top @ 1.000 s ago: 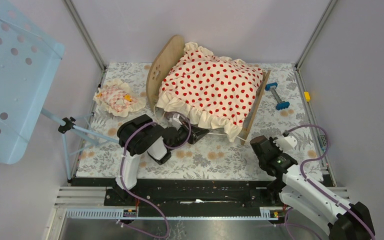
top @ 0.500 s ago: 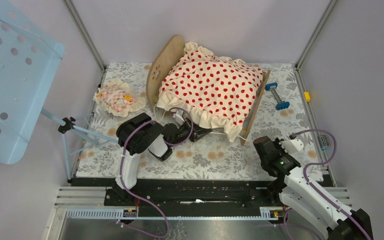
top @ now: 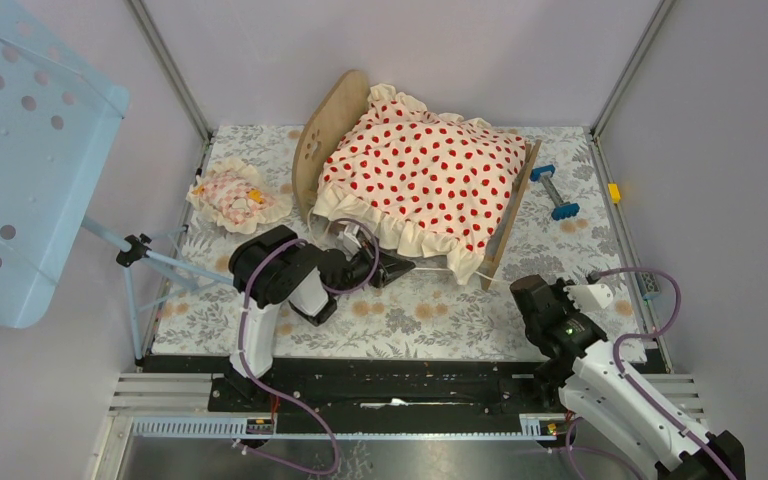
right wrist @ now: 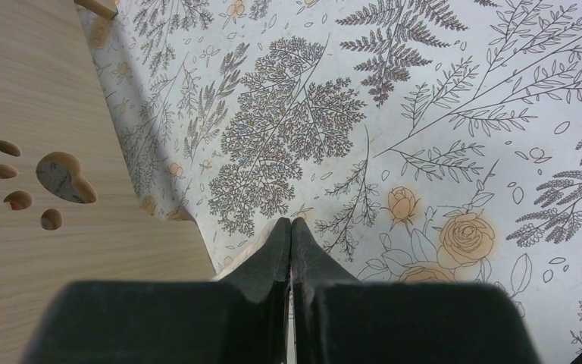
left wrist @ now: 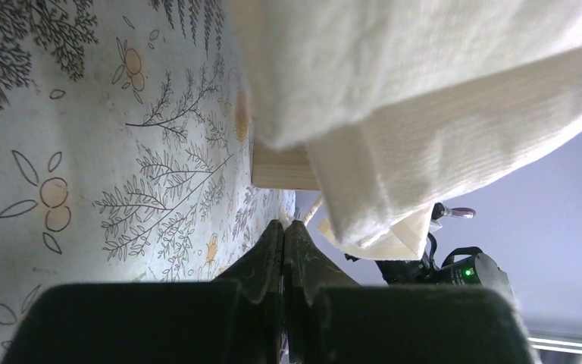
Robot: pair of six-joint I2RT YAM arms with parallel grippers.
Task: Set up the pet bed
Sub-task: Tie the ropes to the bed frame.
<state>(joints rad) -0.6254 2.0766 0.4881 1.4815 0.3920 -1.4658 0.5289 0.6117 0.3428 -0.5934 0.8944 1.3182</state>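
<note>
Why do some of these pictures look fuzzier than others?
Top external view: evenly lit, sharp, soft shadow beneath the blanket. Left wrist view: the blanket hangs close to the lens, bright and soft; the left gripper is a dark blur. Right wrist view: the floral table cover is crisp, the right gripper dark and unfocused.

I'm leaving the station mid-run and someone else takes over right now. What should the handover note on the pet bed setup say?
Left claw: shut, holding a thin white cord, low beside the bed's near side, under the blanket's ruffle.
Right claw: shut, holding a thin white cord, over the floral mat by the footboard.
Bed: the light-wood pet bed with its paw-print headboard stands at the back centre of the mat.
Done: the cream red-dotted ruffled blanket covers the bed; the mattress is hidden beneath it.
Left: the small pink checked pillow lies on the mat left of the headboard and probably goes on the bed.
</note>
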